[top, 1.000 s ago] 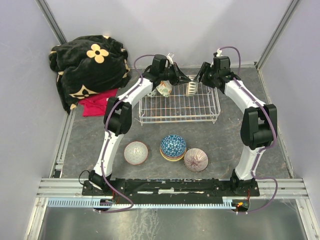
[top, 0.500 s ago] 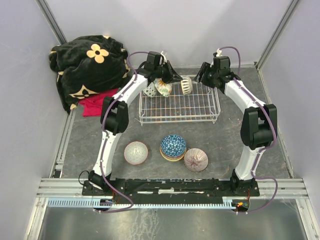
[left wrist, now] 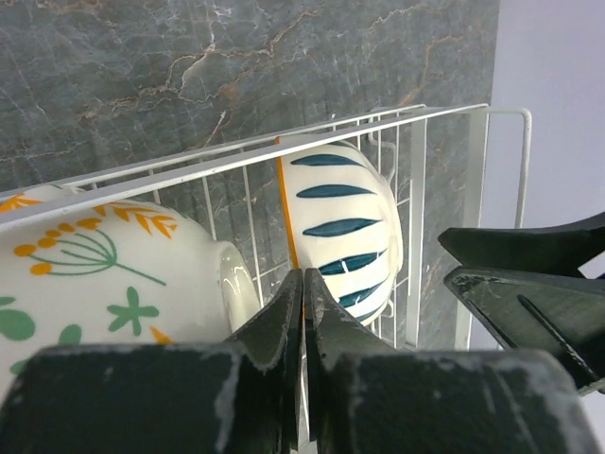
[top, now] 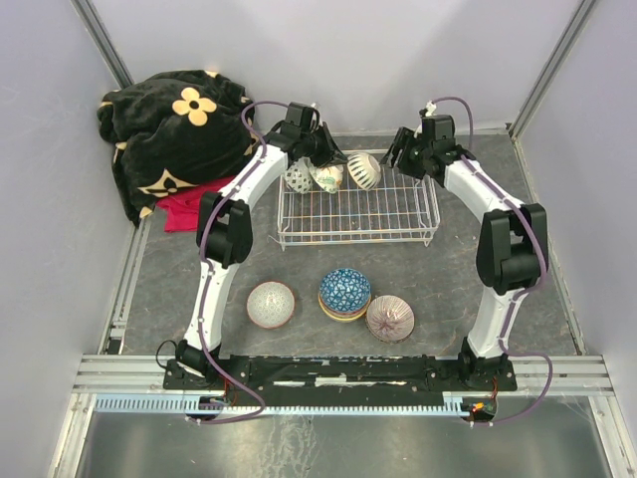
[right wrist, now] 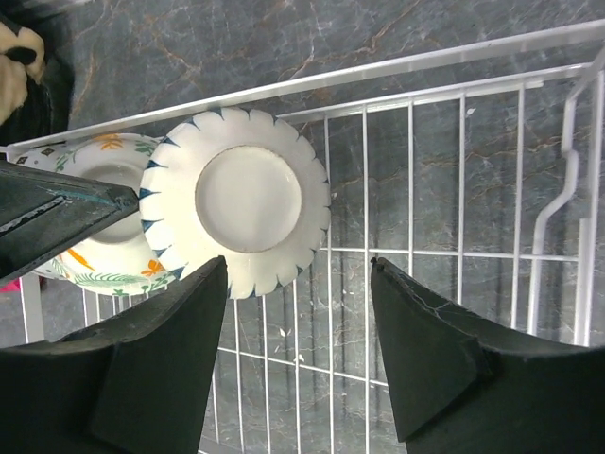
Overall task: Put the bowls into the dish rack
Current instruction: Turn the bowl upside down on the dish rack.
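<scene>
The white wire dish rack (top: 398, 214) holds three bowls standing on edge along its back: a dark-patterned one (top: 297, 177), a floral one (top: 326, 178) and a white bowl with teal stripes (top: 364, 170). My left gripper (top: 333, 159) is shut, its tips (left wrist: 303, 276) at the orange rim of the teal-striped bowl (left wrist: 345, 227), beside the floral bowl (left wrist: 104, 284). My right gripper (top: 397, 156) is open and empty (right wrist: 298, 274), just right of that bowl's base (right wrist: 250, 199). A pink bowl (top: 271, 304), a blue bowl on a stack (top: 344, 291) and a purple-white bowl (top: 390, 318) sit on the table.
A black blanket with yellow flowers (top: 179, 129) and a red cloth (top: 194, 209) lie at the back left. Grey walls close in the table on three sides. The right gripper's fingers (left wrist: 529, 284) show at the right of the left wrist view.
The teal-striped bowl moved left and now leans near the other two bowls. My left gripper drew back to the left. My right gripper stayed open beside the bowl.
</scene>
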